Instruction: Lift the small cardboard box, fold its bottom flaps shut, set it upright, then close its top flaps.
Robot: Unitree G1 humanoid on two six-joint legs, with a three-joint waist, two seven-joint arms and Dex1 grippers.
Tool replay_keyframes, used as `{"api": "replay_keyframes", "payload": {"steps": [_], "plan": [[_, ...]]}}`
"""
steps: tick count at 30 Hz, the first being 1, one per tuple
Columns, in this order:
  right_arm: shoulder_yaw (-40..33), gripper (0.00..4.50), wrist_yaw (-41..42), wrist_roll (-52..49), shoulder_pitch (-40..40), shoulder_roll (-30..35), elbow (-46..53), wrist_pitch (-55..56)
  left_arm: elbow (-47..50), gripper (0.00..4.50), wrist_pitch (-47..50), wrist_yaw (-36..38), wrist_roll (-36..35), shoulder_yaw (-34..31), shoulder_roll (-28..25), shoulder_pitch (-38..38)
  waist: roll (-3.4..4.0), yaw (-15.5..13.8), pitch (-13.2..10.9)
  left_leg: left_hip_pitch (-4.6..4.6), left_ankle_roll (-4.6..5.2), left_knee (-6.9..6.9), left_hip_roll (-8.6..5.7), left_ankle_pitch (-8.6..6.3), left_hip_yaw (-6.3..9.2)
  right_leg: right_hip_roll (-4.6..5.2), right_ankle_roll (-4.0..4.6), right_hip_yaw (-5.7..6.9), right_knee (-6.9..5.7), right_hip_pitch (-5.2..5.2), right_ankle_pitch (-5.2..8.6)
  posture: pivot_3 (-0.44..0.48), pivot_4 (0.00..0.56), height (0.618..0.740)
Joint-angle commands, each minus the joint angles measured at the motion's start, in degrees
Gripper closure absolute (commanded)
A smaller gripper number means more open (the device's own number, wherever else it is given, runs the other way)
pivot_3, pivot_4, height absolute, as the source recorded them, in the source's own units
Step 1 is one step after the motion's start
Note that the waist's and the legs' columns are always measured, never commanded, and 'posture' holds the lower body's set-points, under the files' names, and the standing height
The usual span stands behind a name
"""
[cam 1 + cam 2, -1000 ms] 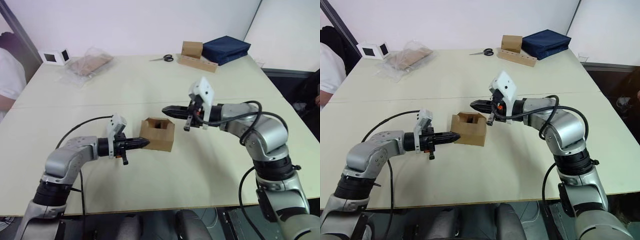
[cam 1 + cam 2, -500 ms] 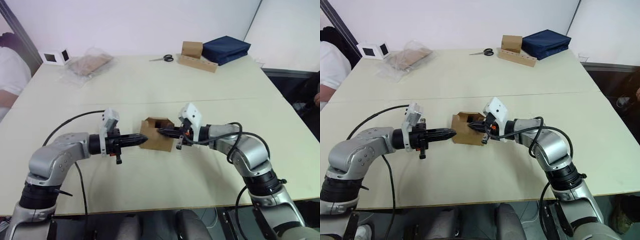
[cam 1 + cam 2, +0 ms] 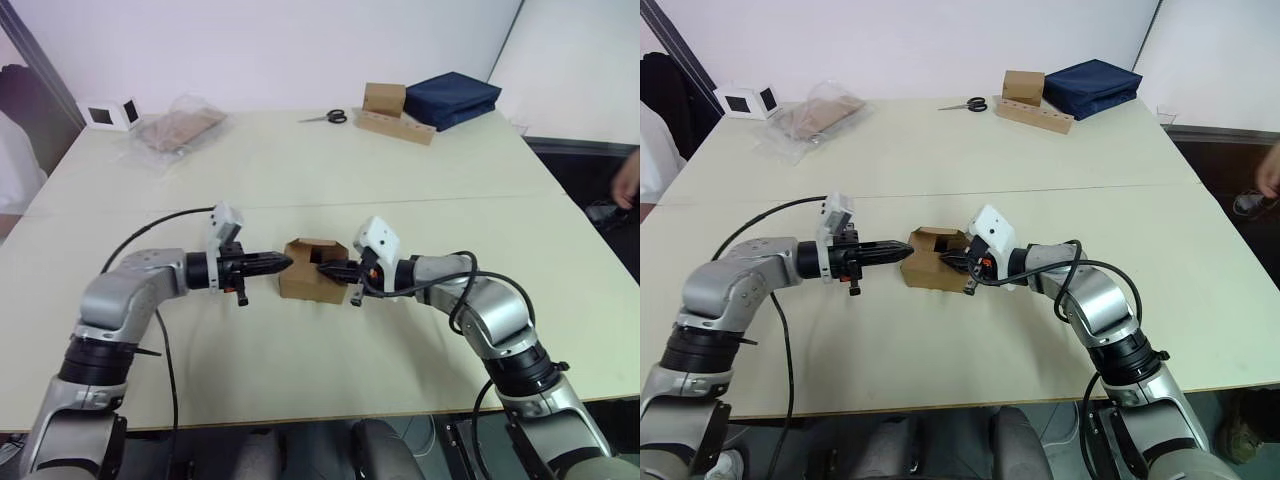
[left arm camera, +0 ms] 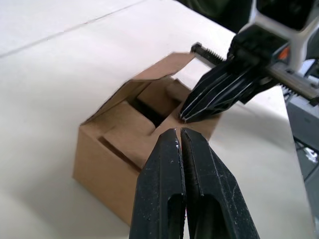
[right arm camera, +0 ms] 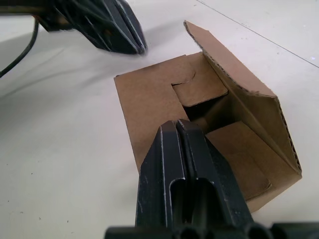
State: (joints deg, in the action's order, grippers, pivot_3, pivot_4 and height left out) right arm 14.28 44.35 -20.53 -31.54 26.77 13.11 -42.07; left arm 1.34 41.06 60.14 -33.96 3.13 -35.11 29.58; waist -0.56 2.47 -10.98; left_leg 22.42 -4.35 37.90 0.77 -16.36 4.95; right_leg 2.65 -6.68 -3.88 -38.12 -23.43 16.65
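Note:
The small cardboard box (image 3: 303, 284) stands on the table between my two grippers with its open end up. Its top flaps (image 5: 200, 87) are partly folded inward, and one flap (image 5: 234, 69) still stands up on the box's far side. The bottom flaps are hidden under the box. My left gripper (image 3: 287, 263) is shut, with its tip at the box's left top edge. My right gripper (image 3: 324, 268) is shut too, its tip resting over the box's opening on the inner flaps. Neither one holds anything. The left wrist view has both tips (image 4: 179, 132) close together above the box (image 4: 112, 154).
At the table's far side lie scissors (image 3: 327, 117), a squarish box with a holed strip (image 3: 395, 112), a navy bag (image 3: 452, 97), a clear plastic bag of cardboard (image 3: 178, 127) and a small white cube (image 3: 110, 113). A person (image 3: 15, 160) stands at the left edge, and a hand (image 3: 628, 180) shows at the right.
My right gripper has come down from above and beside the box onto its opening. My left gripper has risen to the box's top left edge. The flaps now lean further inward.

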Motion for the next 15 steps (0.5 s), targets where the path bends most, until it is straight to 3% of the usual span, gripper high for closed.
{"api": "replay_keyframes", "payload": {"steps": [1,7,10,15], "plan": [[-2.6,4.5,0.1,-1.6,-1.6,1.2,4.7,-1.6,-0.7,4.4,-2.1,1.4,1.6,1.3,0.6,0.8,0.0,0.0,0.0,0.0,0.0,0.0,0.0,0.0,0.0,0.0,0.0,0.0,0.0,-0.01,0.0,0.0,0.15,0.74],[-8.2,4.5,0.7,-7.7,-6.2,2.1,9.7,-6.3,-2.9,4.4,-3.9,1.9,3.6,2.3,1.9,1.1,0.0,0.0,0.0,0.0,0.0,0.0,0.0,0.0,0.02,0.0,0.0,0.0,-0.01,0.0,0.0,0.0,0.15,0.74],[-10.9,4.5,-0.1,-9.4,-11.1,0.7,5.8,-6.8,-3.5,4.4,-3.9,1.9,3.7,2.1,2.3,1.6,0.0,0.0,0.0,-0.01,0.0,0.0,0.0,0.0,0.02,0.0,0.0,0.01,-0.01,0.01,0.0,0.0,0.15,0.74],[-6.4,4.5,-0.3,-4.5,-13.7,-1.3,-3.6,-1.3,-3.6,4.4,-3.6,1.6,3.6,1.5,2.8,1.5,0.0,0.0,0.0,-0.02,0.0,0.01,0.0,0.0,0.01,0.0,0.0,0.01,-0.01,0.02,0.0,0.0,0.15,0.74]]}}
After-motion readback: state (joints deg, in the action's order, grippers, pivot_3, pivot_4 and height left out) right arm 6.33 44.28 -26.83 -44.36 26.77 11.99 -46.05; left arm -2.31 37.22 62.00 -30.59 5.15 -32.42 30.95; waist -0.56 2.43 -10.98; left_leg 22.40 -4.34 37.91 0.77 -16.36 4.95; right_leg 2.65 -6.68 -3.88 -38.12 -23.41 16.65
